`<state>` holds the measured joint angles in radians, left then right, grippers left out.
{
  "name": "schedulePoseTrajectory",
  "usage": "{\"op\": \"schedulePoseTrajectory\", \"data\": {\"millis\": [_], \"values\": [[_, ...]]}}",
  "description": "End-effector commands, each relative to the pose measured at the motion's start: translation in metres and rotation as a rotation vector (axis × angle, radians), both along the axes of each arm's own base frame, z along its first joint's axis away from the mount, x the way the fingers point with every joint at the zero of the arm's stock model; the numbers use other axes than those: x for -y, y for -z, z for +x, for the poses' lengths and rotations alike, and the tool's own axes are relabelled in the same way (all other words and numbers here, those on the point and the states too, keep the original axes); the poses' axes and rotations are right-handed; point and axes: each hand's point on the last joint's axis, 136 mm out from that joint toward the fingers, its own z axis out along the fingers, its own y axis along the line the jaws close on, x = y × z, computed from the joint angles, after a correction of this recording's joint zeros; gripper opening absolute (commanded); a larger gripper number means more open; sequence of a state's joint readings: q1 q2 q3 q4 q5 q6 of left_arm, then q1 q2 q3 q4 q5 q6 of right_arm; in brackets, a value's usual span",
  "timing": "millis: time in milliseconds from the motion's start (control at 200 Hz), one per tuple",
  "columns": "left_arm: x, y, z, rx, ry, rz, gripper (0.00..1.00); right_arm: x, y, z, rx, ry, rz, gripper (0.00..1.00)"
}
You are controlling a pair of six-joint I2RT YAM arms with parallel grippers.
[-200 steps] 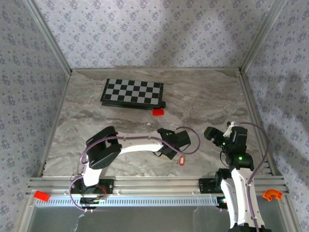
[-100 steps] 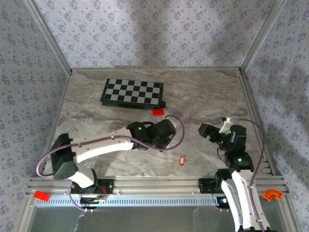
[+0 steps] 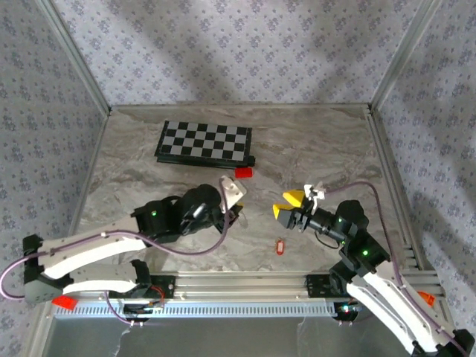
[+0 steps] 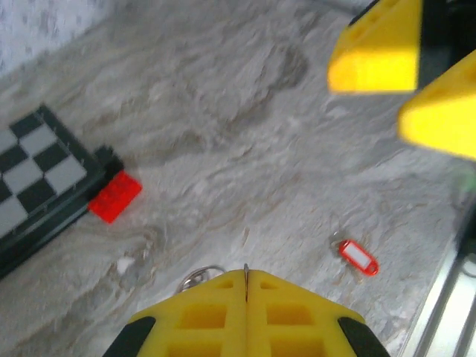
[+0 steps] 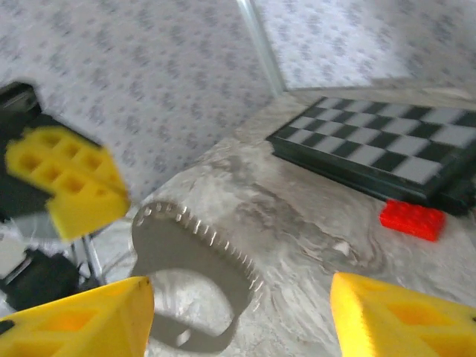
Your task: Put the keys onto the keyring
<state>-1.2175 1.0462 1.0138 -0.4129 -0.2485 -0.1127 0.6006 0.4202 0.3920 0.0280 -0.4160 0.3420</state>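
Arms have both shifted: left gripper (image 4: 245, 277), clamped on the keyring (image 5: 216, 239), has drawn back left; right gripper (image 3: 287, 204), jaws spread, has swung in facing it. Keys (image 3: 280, 246) lie unmoved on the table (image 3: 320, 149) near both, red block (image 3: 243, 172) beside the far chessboard (image 3: 204, 141)

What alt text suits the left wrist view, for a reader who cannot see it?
The left gripper, shut, sits bottom centre, a silvery keyring peeking out at its tips. On the marble table a small red key tag lies right; the open right gripper is top right, a red block beside a chessboard left.
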Motion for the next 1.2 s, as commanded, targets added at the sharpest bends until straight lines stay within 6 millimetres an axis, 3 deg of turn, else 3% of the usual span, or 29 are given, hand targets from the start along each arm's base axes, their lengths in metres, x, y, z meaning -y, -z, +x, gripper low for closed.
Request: {"op": "schedulePoseTrajectory", "data": {"millis": [0, 325, 470, 630, 910, 1199], "values": [[0.009, -0.054, -0.013, 0.129, 0.126, -0.204, 0.00, -0.014, -0.041, -0.019, 0.200, -0.092, 0.029, 0.59], [0.002, -0.101, -0.054, 0.207, 0.352, -0.498, 0.00, -0.036, -0.086, -0.066, 0.406, -0.273, 0.100, 0.57], [-0.004, -0.116, -0.069, 0.230, 0.433, -0.557, 0.00, -0.035, -0.110, -0.078, 0.471, -0.304, 0.140, 0.49], [-0.009, -0.129, -0.083, 0.248, 0.501, -0.606, 0.00, -0.040, -0.118, -0.077, 0.492, -0.292, 0.151, 0.37], [-0.009, -0.141, -0.093, 0.262, 0.558, -0.693, 0.00, -0.059, -0.124, -0.090, 0.528, -0.360, 0.179, 0.37], [-0.005, -0.146, -0.098, 0.260, 0.594, -0.723, 0.00, -0.057, -0.138, -0.106, 0.581, -0.371, 0.240, 0.36]]}}
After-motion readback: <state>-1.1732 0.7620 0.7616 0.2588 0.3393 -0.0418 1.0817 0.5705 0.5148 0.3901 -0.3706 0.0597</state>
